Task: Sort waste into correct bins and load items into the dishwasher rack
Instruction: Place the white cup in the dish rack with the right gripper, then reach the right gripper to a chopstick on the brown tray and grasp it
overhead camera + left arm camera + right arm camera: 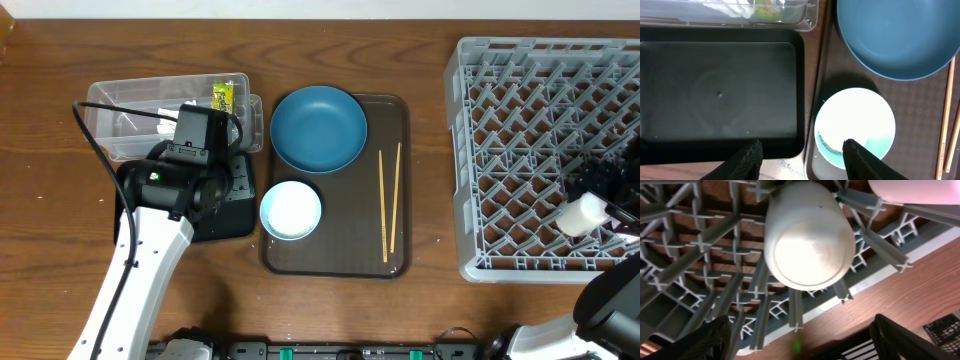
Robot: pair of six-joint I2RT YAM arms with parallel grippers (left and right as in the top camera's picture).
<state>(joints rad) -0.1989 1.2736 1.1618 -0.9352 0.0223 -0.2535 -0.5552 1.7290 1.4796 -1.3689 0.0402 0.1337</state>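
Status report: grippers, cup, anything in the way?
Left gripper open, empty, by bowl. Right gripper open, clear of pale cup in rack. Pink cup adjacent, nothing blocking.

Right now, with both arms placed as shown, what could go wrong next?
The white cup sits at the edge of the rack, ahead of the open right claw; a careless pull-back might topple it. The left claw hangs open, one finger over the white bowl, the other over the black tray; descending here could tip the bowl.
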